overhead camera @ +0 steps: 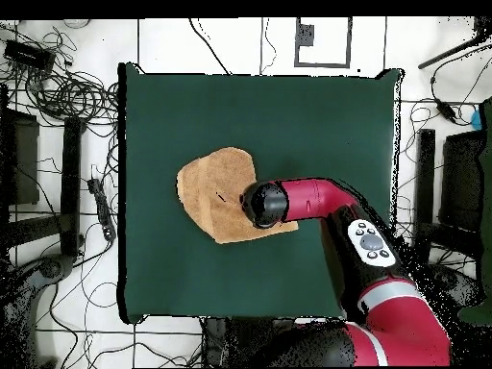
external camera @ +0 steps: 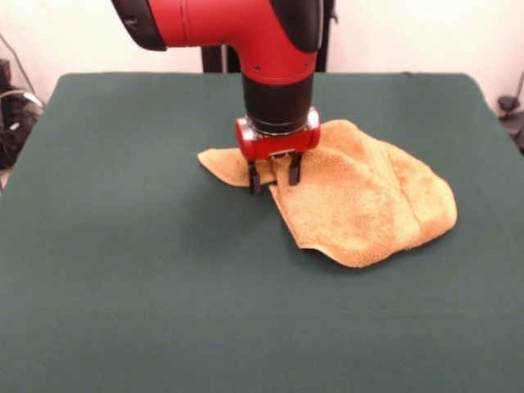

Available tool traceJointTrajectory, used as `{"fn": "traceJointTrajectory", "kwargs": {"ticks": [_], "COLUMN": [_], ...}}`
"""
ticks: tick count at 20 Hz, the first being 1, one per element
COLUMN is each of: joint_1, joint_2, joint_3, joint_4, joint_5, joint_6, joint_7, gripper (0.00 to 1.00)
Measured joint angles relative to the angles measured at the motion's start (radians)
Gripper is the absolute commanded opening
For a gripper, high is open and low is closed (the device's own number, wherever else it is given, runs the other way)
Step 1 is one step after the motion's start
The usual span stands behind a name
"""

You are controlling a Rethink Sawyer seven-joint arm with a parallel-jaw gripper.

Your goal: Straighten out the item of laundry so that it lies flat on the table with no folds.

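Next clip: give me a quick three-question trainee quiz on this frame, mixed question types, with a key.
1. True or false: the towel lies fully flat on the table with no folds.
2. Multiple choice, front view: where is the tool in relation to the towel?
A. Over bare table, far from the towel
B. Down at the towel's narrow end, its fingers at the cloth
C. Raised high above the middle of the towel
3. Fill in the blank: the cloth covering the table is dark ____.

Key
1. False: it is bunched, with layers folded over one another.
2. B
3. green
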Motion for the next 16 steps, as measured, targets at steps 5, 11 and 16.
{"fn": "traceJointTrajectory", "kwargs": {"ticks": [5,11,16], "joint_1": [0.007,0.078,0.195], "joint_2": [0.000,0.001,0.004], "joint_3": [0.000,-0.074,-0.185], "joint_4": [-0.004,-0.022,-0.031], "joint_5": [-0.014,0.033,0.119], "joint_6": [0.000,-0.020,-0.087], "joint_7": [0.000,0.036,0.168], "gripper": [1.00,1.00,0.00]}}
